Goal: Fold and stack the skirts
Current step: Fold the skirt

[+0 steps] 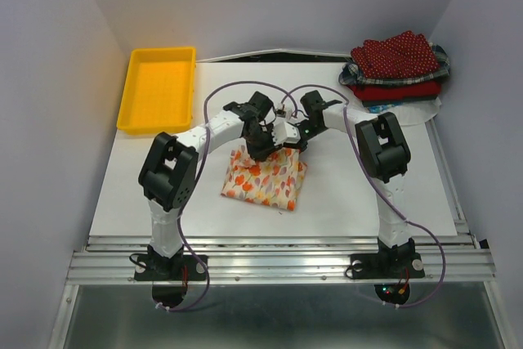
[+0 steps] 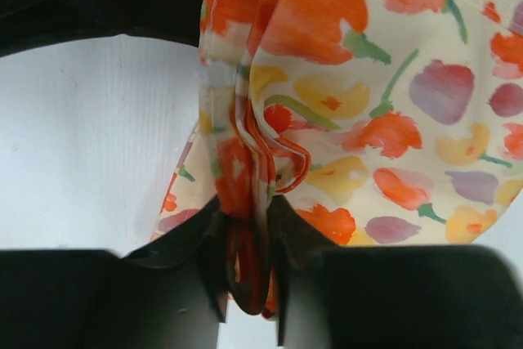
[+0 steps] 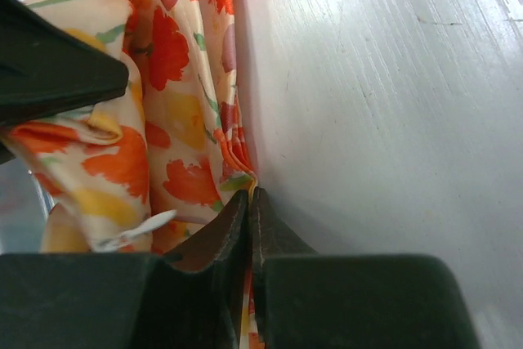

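Observation:
The cream skirt (image 1: 263,179) with orange-red blobs lies folded on the white table (image 1: 368,194), and both grippers meet at its far edge. My left gripper (image 1: 260,146) (image 2: 245,210) has its fingers slightly parted, with a loose bunch of the cream skirt (image 2: 392,120) still between them. The right gripper (image 1: 292,140) (image 3: 249,198) is shut on a thin edge of the same skirt (image 3: 180,104), low over the table. At the back right lies a pile: the dark red dotted skirt (image 1: 400,53) on top, the plaid one (image 1: 359,73) under it, then the plain red one (image 1: 400,91), with blue and whitish cloth lowest.
A yellow tray (image 1: 122,116) stands at the back left of the table. White walls close in on the left, back and right. A metal rail (image 1: 278,263) runs along the near edge by the arm bases.

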